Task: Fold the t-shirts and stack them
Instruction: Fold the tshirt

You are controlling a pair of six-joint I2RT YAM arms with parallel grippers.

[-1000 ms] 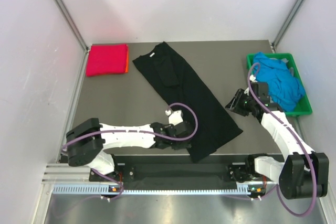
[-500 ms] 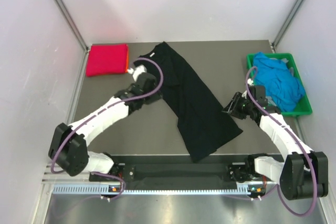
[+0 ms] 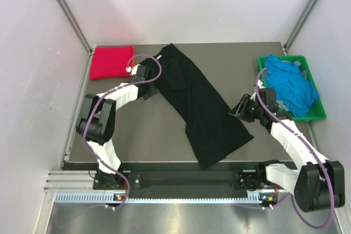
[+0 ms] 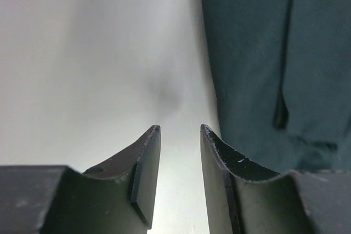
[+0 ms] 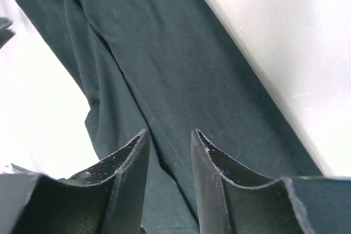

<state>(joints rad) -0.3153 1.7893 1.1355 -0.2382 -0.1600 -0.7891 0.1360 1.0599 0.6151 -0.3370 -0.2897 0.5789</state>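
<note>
A flat grey counter fills the floor of a white-walled cell, and both arms reach out over it from its near edge. The largest thing on it is a long black cotton t-shirt, folded into a narrow band. It lies flat on a slant, running from the far middle of the counter down toward the near right.

At the right edge of the counter sits a rectangular green plastic crate. A heap of crumpled bright blue cloth t-shirts lies inside it, well apart from the black one. In the far left corner a magenta-red cloth t-shirt lies folded into a neat square.

The left claw is at the far left of the black t-shirt, between it and the magenta-red square. Its wrist view shows the two dark fingers standing apart with only bare counter in the gap. The shirt's edge runs just to the right of them. The claw is released and grips nothing.

The right claw hangs over the black t-shirt's right side, near its lower half. Its fingers are also spread apart. Black cloth fills the view beyond them, but none is pinched between them, so this claw too is released.
</note>
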